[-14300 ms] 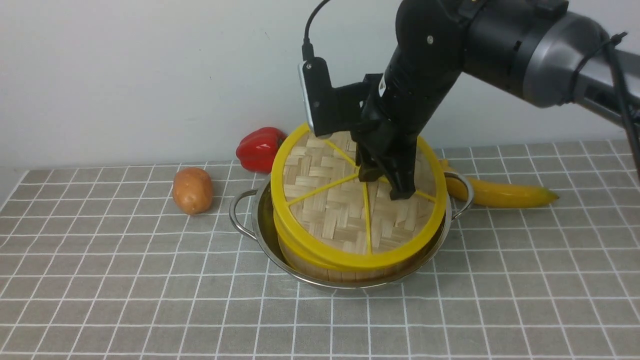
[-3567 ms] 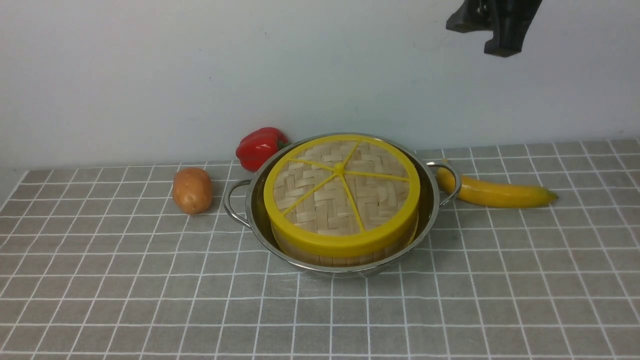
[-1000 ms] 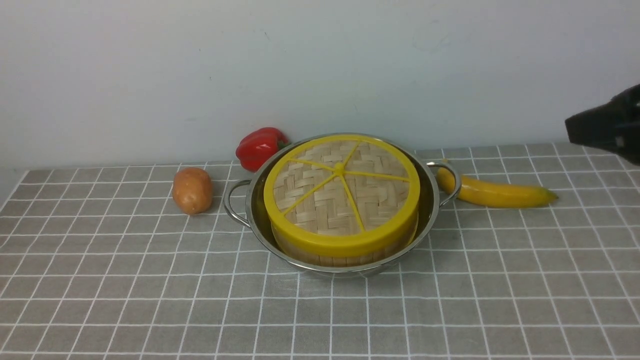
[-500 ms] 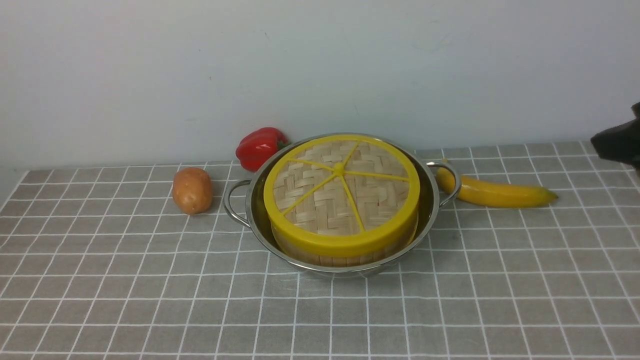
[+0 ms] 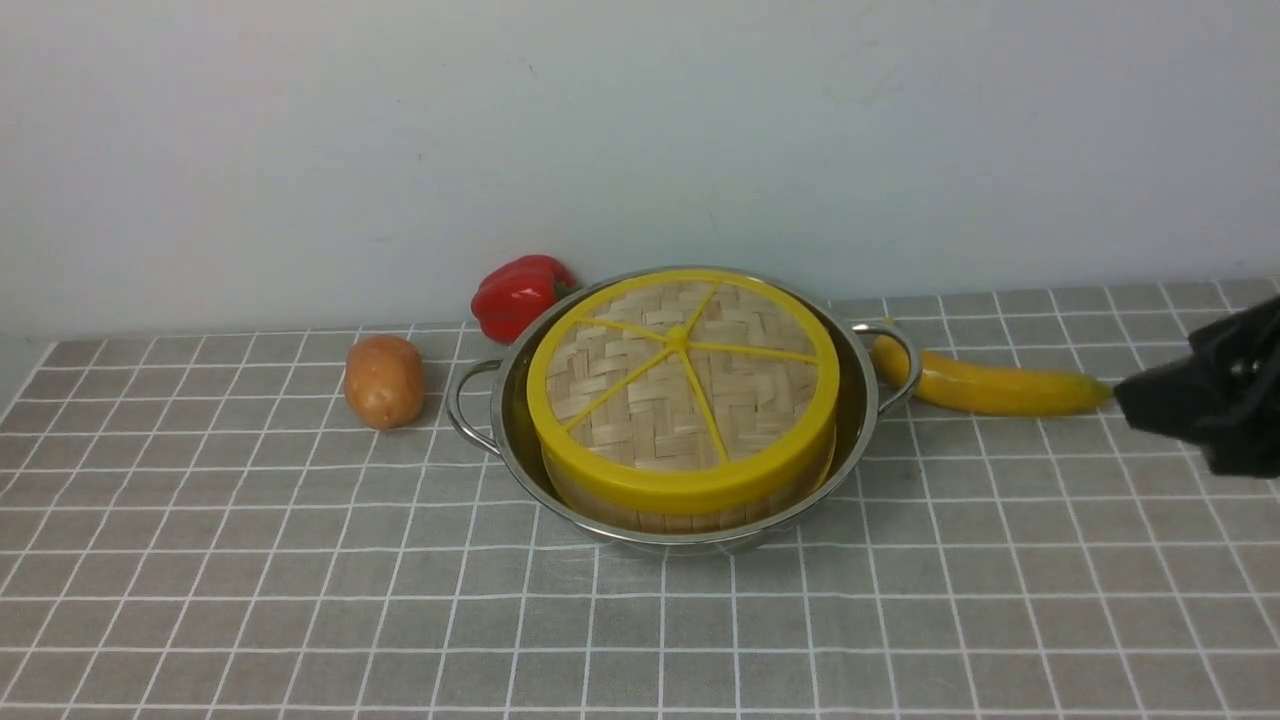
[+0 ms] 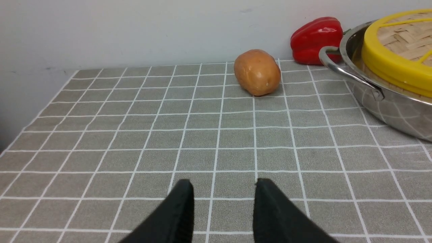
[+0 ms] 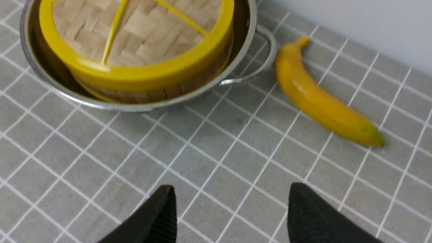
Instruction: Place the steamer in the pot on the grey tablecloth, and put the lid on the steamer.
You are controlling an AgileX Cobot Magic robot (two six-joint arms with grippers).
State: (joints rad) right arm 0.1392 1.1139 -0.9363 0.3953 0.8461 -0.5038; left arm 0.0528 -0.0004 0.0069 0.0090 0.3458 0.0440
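The shiny steel pot (image 5: 860, 410) stands on the grey tablecloth (image 5: 300, 600) near the wall. Inside it sits the bamboo steamer (image 5: 690, 515), of which only the side wall shows. The woven lid (image 5: 682, 378) with yellow rim and spokes lies flat on top of it. My right gripper (image 7: 232, 192) is open and empty, over the cloth to the right of the pot; it shows as a black shape (image 5: 1200, 400) at the front view's right edge. My left gripper (image 6: 222, 185) is open and empty over the cloth left of the pot (image 6: 391, 108).
A potato (image 5: 385, 380) lies left of the pot, a red bell pepper (image 5: 520, 295) behind it by the wall. A banana (image 5: 990, 385) rests right of the pot's handle, close to my right gripper. The cloth's left edge (image 6: 20, 130) meets the wall.
My right arm has risen a little and moved out to the right edge, from above the steamer to just beside the banana's tip. The lid now lies flat on the steamer, and the pot has shifted slightly back.
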